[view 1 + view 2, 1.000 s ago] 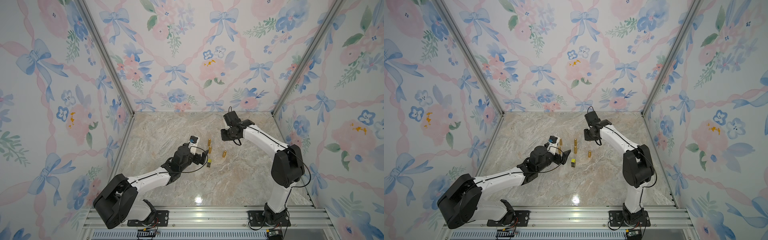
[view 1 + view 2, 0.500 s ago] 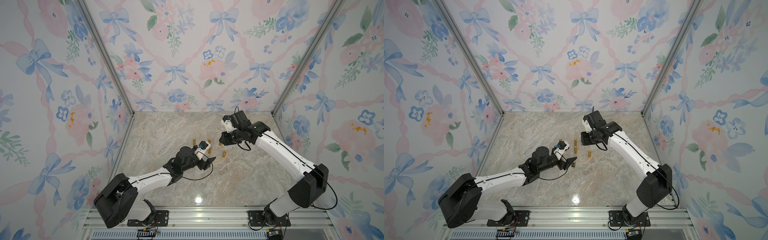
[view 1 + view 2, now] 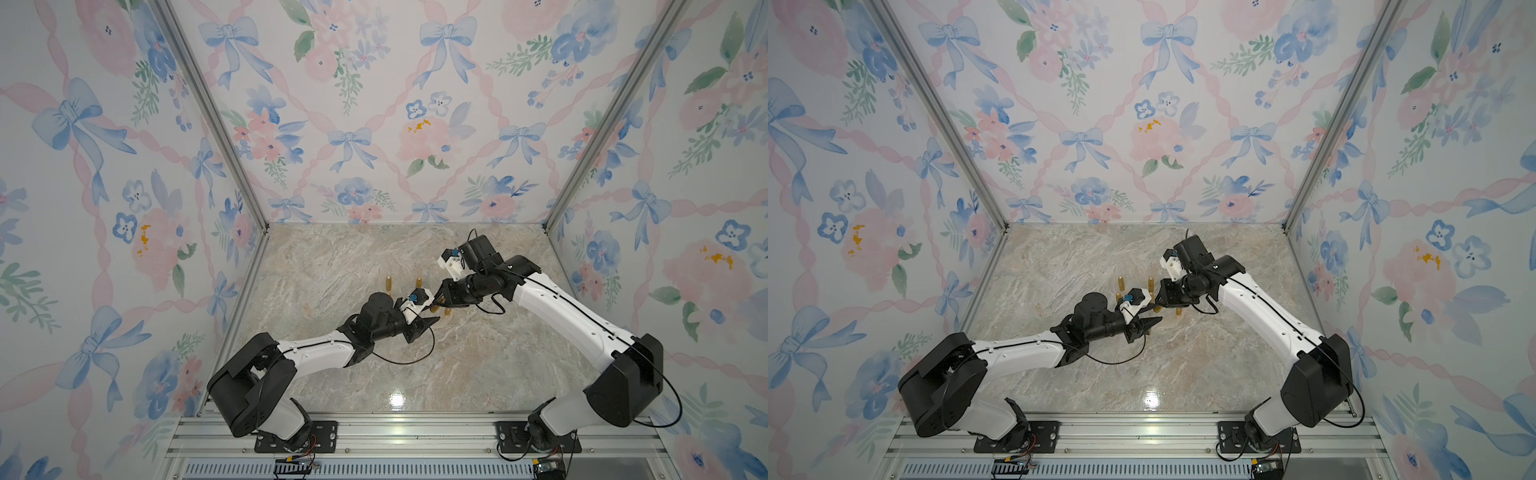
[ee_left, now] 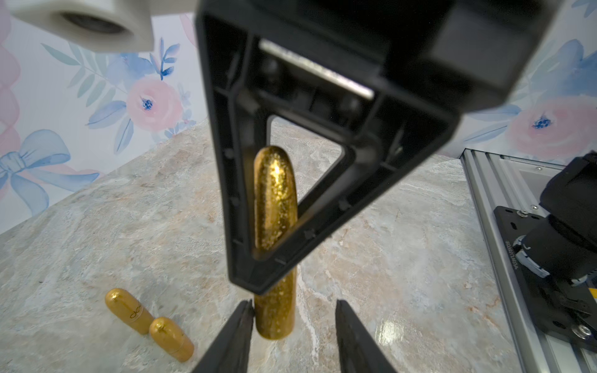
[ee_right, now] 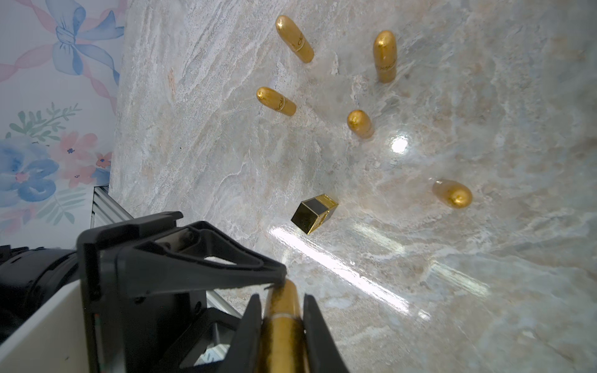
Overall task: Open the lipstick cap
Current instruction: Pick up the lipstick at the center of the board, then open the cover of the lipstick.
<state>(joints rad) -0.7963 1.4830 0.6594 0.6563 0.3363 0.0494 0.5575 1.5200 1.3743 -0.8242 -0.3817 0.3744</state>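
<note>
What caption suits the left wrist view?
The right gripper holds a glitter-gold lipstick while the open left gripper brackets its free end; two other gold lipsticks sit on the marble table.

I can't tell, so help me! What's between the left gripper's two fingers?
The end of the glittery gold lipstick; the left wrist view shows it.

The lipstick has a gold metallic shell with a coarse glitter fleck. The other gold tubes look smooth and polished, and the square case shows mirror-gold and gloss-black faces. The surface is a marble-pattern slab, glossy enough to throw bright reflections, while the left gripper and right gripper are matt black moulded plastic, the arm links smooth white plastic and the base rails bare brushed metal.
</note>
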